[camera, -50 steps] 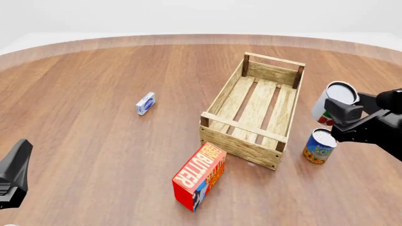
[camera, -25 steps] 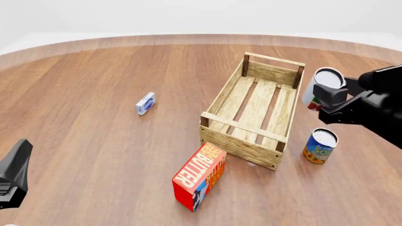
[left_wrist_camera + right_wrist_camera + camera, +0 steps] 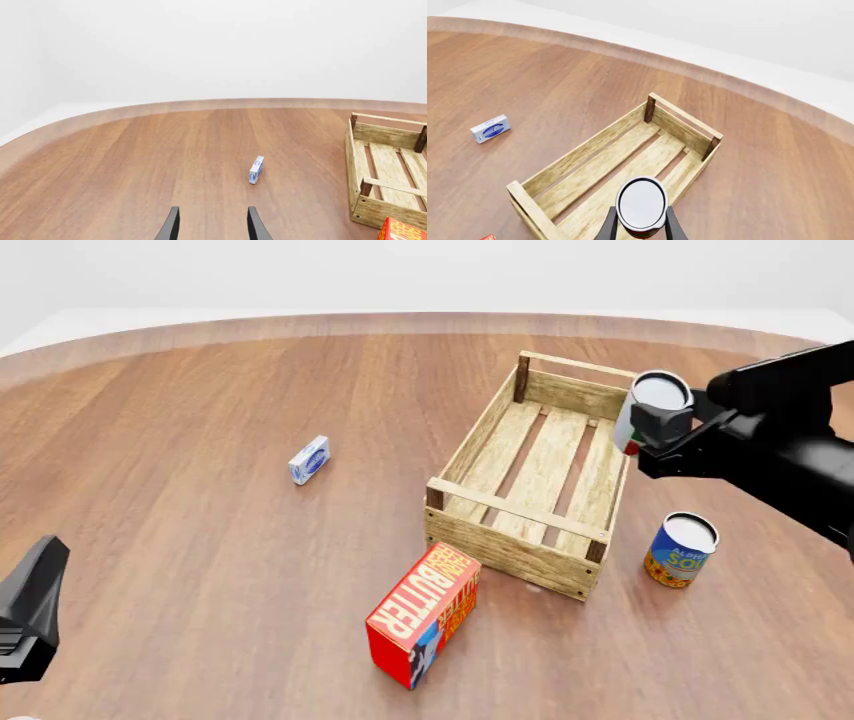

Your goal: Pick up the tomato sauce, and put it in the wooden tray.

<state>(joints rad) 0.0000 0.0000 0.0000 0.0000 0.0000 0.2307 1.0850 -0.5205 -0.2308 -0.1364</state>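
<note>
1. Nearest the camera in the front view, the dark left gripper (image 3: 30, 615) is seen well away from the wooden tray (image 3: 511, 541), a large open crate of light rough wood with a slatted bottom and darker corner posts; in the left wrist view its two black fingers (image 3: 170, 227) are held apart with nothing between them.
2. A red rectangular butter box (image 3: 423, 613) with white lettering is found lying at an angle on the brown wooden table (image 3: 187, 540), just beside the crate's near corner.
3. A blue-and-yellow cylindrical can (image 3: 679, 550) with a pale top is seen upright on the table, near the crate's near right corner and apart from it.
4. A small blue-and-white flat packet (image 3: 308, 460) is seen lying on the table, well apart from the crate on its left side.
5. The tomato sauce (image 3: 649, 411), a small cylindrical can with a red, white and green label and a pale silvery top, is held clear of the table above the crate's right rail, towards its far end.
6. The black right gripper (image 3: 663, 432) is clamped on that can, its fingers (image 3: 609, 226) pressed against both sides in the right wrist view, with the crate's slats visible beneath.
</note>
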